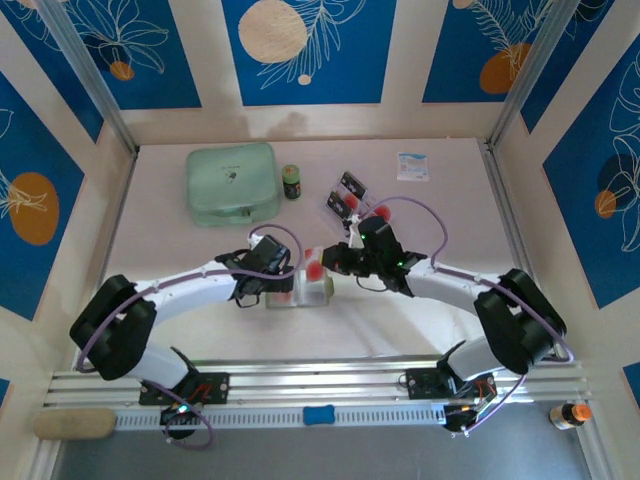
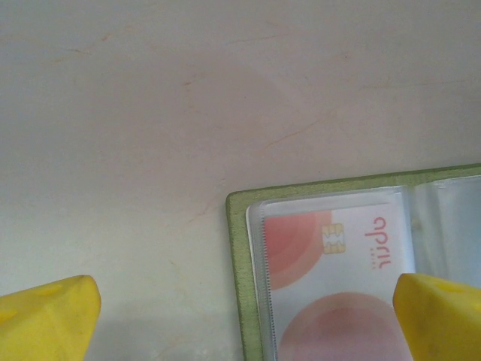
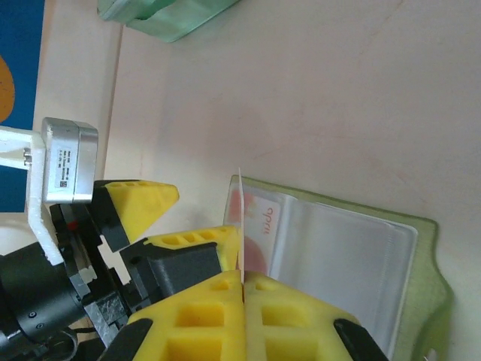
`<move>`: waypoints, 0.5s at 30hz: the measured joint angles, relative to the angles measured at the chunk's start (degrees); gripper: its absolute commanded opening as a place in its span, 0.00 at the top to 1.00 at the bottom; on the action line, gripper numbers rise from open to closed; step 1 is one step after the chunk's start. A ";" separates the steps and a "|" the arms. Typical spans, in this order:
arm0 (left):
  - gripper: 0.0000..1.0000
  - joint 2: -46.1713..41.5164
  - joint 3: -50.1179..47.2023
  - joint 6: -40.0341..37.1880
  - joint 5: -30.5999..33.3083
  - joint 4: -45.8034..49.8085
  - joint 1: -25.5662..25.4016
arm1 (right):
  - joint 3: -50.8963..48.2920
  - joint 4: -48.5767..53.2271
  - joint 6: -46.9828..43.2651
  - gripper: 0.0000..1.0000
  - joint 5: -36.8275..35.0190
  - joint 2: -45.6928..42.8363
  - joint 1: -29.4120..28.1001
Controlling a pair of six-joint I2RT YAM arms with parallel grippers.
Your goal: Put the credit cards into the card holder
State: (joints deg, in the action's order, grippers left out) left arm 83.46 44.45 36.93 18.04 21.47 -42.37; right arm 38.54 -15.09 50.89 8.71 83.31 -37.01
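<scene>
A: Right gripper (image 3: 242, 286): fingers pressed together, pinching one card (image 3: 240, 218) on edge. The card's far end is still in the air above the holder (image 3: 338, 256), which lies open mid-table between the two grippers. Risk?

B: The card stands steep to the sleeve. Pushed like that, it could butt the plastic lip and bow. Or it could shove the holder toward 9 o'clock, top view, instead of sliding in.

A: Left gripper (image 2: 244, 320)?

B: Fingers spread wide, straddling the holder's corner and gripping nothing. Can't tell if a tip bears down on it. If none does, nothing pins the holder and it would skate.

A: Pockets?

B: A sleeved card (image 2: 331, 241) already fills one. Aim at that pocket and the new card jams.

A: Farther out?

B: Loose cards (image 1: 350, 193) at 1 o'clock of the holder, close together. Bottle (image 1: 291, 180) at 12, mint case (image 1: 232, 182) at 11. A wide swing for the next card could clip the bottle.
</scene>
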 measured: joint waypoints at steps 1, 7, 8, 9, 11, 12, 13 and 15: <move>0.00 0.11 -0.22 0.00 0.00 0.00 0.00 | -0.35 -1.36 0.52 1.00 -0.20 0.98 -0.26; 0.00 0.42 -1.57 0.00 0.44 0.11 0.00 | -1.11 -6.03 2.32 1.00 -1.20 5.79 -1.81; 0.00 0.42 -1.70 0.02 0.48 0.15 0.00 | -1.11 -6.60 2.54 1.00 -1.22 6.23 -2.05; 0.00 0.42 -1.90 0.02 0.55 0.17 0.00 | -1.14 -7.13 2.69 1.00 -1.27 6.60 -2.29; 0.00 0.42 -2.25 0.04 0.68 0.24 0.00 | -1.18 -8.13 2.78 1.00 -1.42 7.10 -2.58; 0.00 0.42 -2.43 0.04 0.79 0.24 0.00 | -1.18 -8.52 2.97 1.00 -1.49 7.41 -2.73; 0.00 0.42 -2.58 0.04 0.94 0.26 0.00 | -1.18 -9.01 3.15 1.00 -1.55 7.72 -2.78; 0.00 0.42 -2.86 0.09 1.09 0.33 0.00 | -1.22 -9.88 3.23 1.00 -1.84 8.33 -2.95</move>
State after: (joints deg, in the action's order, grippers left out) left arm 83.88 41.58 37.01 19.14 21.80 -42.37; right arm 37.32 -24.97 54.13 6.87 91.64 -39.97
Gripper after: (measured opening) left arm 0.998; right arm 0.044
